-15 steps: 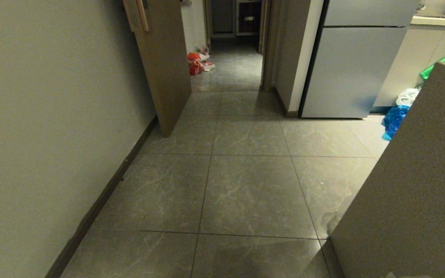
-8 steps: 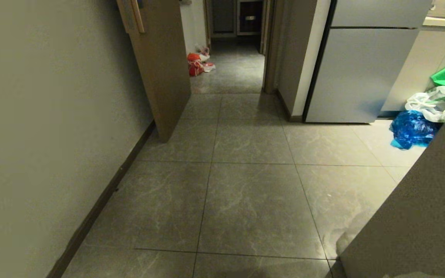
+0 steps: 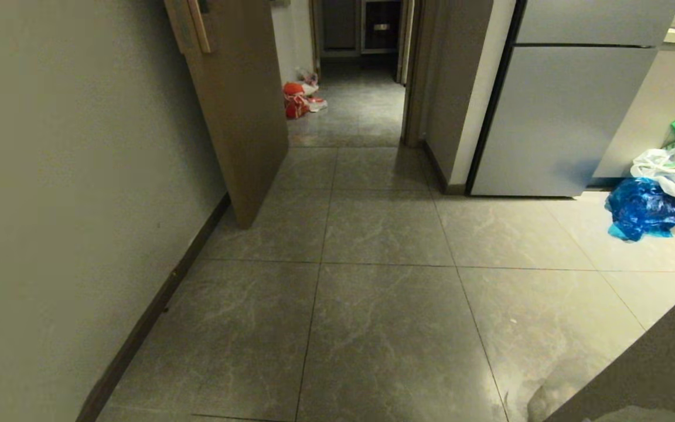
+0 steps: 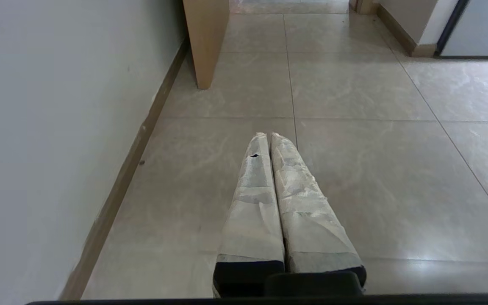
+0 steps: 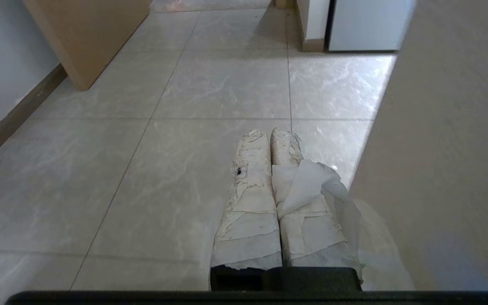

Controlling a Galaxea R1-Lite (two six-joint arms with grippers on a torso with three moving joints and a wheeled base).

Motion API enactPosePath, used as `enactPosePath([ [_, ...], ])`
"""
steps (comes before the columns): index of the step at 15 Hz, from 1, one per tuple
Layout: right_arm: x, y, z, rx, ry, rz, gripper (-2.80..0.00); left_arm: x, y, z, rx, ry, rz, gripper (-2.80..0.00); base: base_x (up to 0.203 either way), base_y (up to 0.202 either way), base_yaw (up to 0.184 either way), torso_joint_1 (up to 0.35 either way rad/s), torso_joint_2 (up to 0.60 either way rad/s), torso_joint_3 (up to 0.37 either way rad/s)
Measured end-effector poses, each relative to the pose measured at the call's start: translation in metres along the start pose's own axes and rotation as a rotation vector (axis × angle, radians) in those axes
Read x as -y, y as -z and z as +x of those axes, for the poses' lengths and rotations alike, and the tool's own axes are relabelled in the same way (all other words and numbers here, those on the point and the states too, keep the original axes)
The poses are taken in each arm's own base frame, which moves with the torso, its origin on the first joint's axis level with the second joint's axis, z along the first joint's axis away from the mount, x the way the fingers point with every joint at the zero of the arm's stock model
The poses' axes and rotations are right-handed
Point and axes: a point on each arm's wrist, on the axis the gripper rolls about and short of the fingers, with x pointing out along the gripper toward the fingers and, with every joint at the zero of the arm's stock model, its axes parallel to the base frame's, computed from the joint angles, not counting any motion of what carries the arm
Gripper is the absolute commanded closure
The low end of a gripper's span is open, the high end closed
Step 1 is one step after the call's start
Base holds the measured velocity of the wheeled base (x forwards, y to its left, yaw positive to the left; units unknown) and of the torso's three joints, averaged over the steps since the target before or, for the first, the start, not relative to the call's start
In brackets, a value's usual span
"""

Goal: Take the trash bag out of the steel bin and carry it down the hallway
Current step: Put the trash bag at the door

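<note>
1. The trash bag (image 5: 350, 216) is being shown as thin, translucent whitish film. It is being judged very light, limp and slippery, and easy to tear on a hard corner.
2. The best hold is being judged to be the bunched neck or the loop handles, since a single sheet is likely to slide out. No handles are being seen here.
3. The right end effector (image 5: 269, 131) is being kept pressed together, with a fold of the film apparently being pinched at the finger seam. The rest is being draped over one finger's outer face and is hanging beside it, touching.
4. In the head view the same film is being glimpsed at about 5 o'clock, at the frame's edge, just beside a grey wall corner (image 3: 665, 351).
5. The left end effector (image 4: 269, 135) is being held pressed together and empty over the tiles.
6. The hallway (image 3: 372, 328) is being faced at 12 o'clock. An open door (image 3: 238, 117) is being seen at 11 o'clock and an orange-red bag (image 3: 296, 99) far beyond it.
7. A blue bag (image 3: 642, 208) and another white bag (image 3: 674, 170) are being seen at 2 o'clock, well apart from both end effectors.
8. The steel bin is not being seen in any view.
</note>
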Motion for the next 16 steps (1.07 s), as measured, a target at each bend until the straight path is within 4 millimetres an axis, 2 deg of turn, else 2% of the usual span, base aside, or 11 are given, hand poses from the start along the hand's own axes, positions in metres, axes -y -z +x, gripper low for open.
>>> enactPosePath([
  [16, 0.0000, 0.0000, 0.0000, 0.000, 0.000, 0.000, 0.00, 0.0000, -0.0001, 0.0000, 0.001, 0.000, -0.001, 0.00, 0.189, 0.000, 0.000, 0.002, 0.00, 0.002],
])
